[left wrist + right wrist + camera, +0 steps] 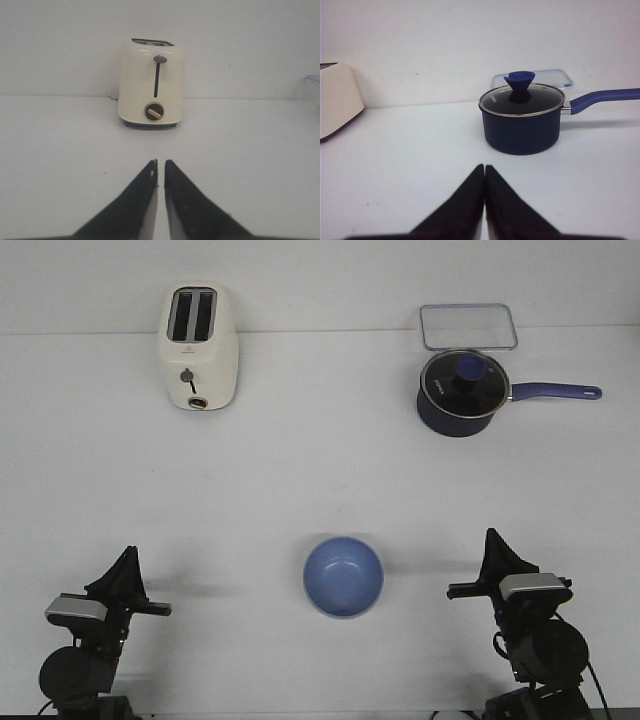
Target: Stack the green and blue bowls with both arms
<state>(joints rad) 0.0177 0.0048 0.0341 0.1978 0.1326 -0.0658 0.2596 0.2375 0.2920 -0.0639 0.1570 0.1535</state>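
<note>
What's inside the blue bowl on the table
The blue bowl looks empty: only its smooth blue inside shows. No green bowl is visible in it. Anything beneath the bowl is hidden.

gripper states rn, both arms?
Left gripper: closed bar a thin slit, holding nothing.
Right gripper: closed, fingertips touching, holding nothing.

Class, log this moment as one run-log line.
blue bowl: centre table, alone | green bowl: unseen | left claw: shut, empty | right claw: shut, empty

Bare table (pixel 300 470) all round blue bowl (pixel 343 576); toaster (pixel 198 348) & saucepan (pixel 459 392) stand well back.
</note>
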